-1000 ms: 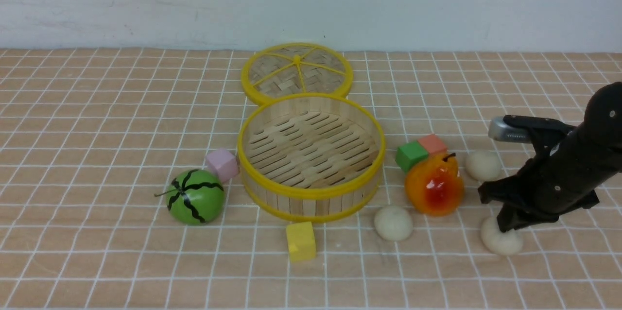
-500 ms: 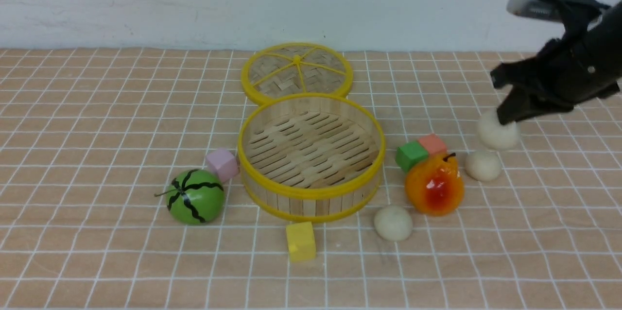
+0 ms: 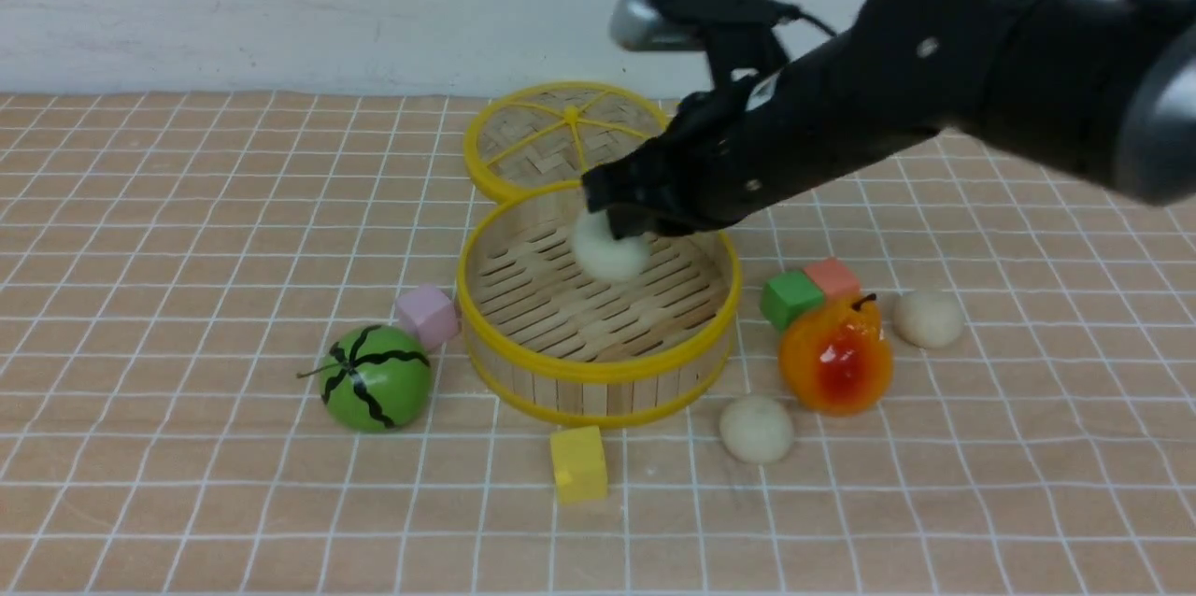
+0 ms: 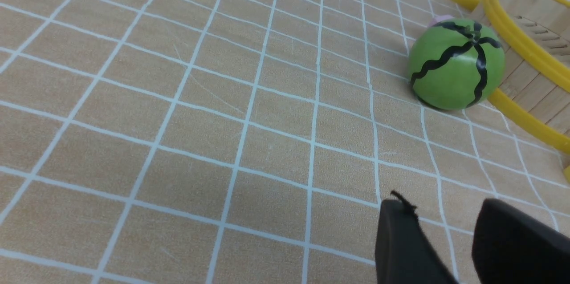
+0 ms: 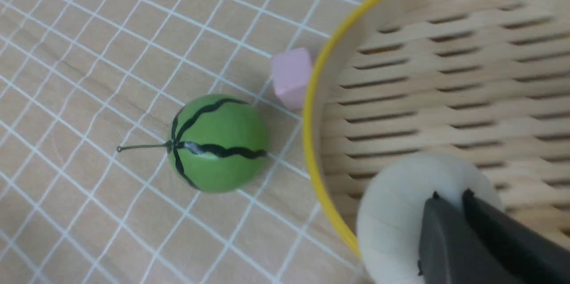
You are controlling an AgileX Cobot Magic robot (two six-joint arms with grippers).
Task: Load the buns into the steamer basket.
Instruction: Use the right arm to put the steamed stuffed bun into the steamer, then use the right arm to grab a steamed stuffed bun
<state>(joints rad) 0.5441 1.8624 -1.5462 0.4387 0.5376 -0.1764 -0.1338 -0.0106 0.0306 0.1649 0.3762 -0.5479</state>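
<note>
Your right gripper point(image 3: 624, 224) is clamped on the top of 1 bun point(image 3: 610, 258), which hangs within the ring of the basket point(image 3: 598, 374), towards its far side. Lower it close to the slats, then let go gently: dropped from height, a round bun could roll or bounce against the wall. Afterwards lift straight up, clear of the yellow rim. 2 other buns lie on the cloth point(image 3: 187, 204) right of the basket: the far bun point(image 3: 929, 319) and the near bun point(image 3: 756, 429). The held bun hangs clear of the floor; the arm point(image 3: 934, 82) hides the far wall. The left gripper point(image 4: 443, 213) shows only its fingertips, apart and empty.
</note>
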